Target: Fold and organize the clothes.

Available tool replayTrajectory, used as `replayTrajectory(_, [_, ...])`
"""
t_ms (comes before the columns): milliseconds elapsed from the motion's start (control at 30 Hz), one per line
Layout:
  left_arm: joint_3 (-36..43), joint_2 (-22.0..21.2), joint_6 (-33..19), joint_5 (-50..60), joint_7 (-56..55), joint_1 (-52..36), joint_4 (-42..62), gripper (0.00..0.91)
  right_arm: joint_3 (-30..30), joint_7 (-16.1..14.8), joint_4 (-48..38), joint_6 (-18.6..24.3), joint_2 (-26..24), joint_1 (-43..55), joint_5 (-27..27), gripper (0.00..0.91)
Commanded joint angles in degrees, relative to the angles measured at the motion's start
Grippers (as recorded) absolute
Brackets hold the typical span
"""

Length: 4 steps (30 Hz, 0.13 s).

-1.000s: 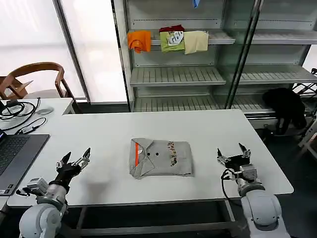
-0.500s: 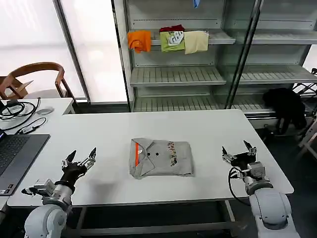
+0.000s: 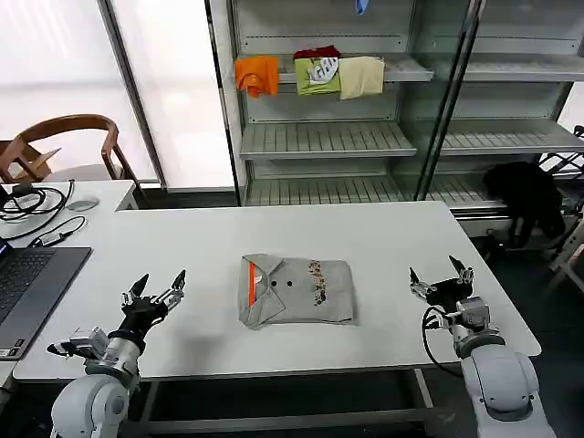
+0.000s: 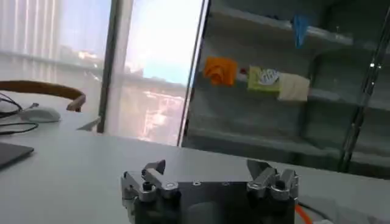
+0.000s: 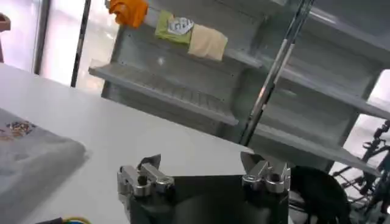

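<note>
Left gripper (image 3: 157,287) & right gripper (image 3: 440,277) both wide open, folded grey shirt (image 3: 295,290) on table (image 3: 383,237) btwn them

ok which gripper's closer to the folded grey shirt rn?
Left, narrowly. The left gripper hovers open off the folded grey shirt's collar side; the right gripper hovers open off the opposite side, with a slightly wider gap of bare table. Neither touches it.
</note>
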Motion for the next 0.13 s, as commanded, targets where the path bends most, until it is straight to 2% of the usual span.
replayTrajectory(33, [0.45, 0.18, 0.09, 0.50, 0.16, 0.19, -0.23, 0.907, 0.17, 0.00, -0.24, 0.31, -0.35, 0.18, -0.23, 0.907])
replayTrajectory(133, [0.65, 0.26, 0.07, 0.75, 0.18, 0.22, -0.17, 0.907, 0.11, 0.19, -0.61, 0.27, -0.22, 0.27, -0.33, 0.907])
